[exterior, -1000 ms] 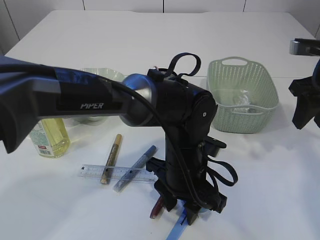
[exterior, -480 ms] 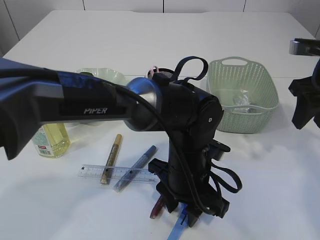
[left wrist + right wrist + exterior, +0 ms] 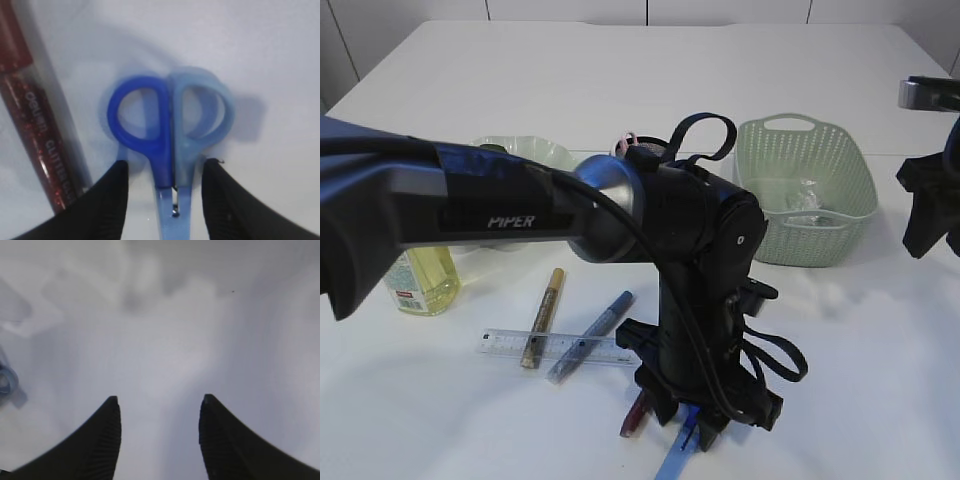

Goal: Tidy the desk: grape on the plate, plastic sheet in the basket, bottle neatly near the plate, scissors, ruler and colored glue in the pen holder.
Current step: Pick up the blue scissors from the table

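Scissors (image 3: 171, 135) lie flat on the desk (image 3: 840, 330), blades shut, just beside a red glitter glue pen (image 3: 35, 120). The left end effector (image 3: 165, 172) straddles the neck below the blue handle loops, fingers apart, not yet gripping. Light, rigid, smooth plastic; pinching that neck seems safest. The right end effector (image 3: 159, 412) is open and empty.

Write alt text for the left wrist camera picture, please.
Blue scissors lie on a white table, handles up, between two open black gripper fingers that straddle the shank without touching. A red glitter glue pen lies at the left.
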Robot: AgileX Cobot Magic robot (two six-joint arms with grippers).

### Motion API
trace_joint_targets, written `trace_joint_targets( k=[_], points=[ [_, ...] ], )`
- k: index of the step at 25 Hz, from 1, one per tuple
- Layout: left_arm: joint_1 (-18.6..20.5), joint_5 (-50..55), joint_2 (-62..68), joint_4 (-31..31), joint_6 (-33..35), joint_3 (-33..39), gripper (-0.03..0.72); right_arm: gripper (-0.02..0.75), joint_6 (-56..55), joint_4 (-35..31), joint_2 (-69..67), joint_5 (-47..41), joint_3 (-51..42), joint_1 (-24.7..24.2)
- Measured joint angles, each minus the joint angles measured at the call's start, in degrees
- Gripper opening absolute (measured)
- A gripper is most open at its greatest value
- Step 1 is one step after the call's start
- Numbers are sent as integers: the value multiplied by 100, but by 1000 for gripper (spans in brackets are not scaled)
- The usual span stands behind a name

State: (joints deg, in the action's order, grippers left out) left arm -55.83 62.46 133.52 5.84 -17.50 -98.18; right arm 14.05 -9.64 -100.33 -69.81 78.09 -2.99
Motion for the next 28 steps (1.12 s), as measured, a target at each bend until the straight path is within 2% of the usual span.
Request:
trace_joint_targets(
  k=[16,22,28],
  points=[
    [-71,21,80,-112,-79,-62,346,404,9,-142,0,0,388,0],
    [-97,-14,102,-135,-89,-64,258,403,9,-142,0,0,400,0],
    [-97,-14,113,-135,-144,-74,239,403,22,-142,0,-10,560,0]
  ],
)
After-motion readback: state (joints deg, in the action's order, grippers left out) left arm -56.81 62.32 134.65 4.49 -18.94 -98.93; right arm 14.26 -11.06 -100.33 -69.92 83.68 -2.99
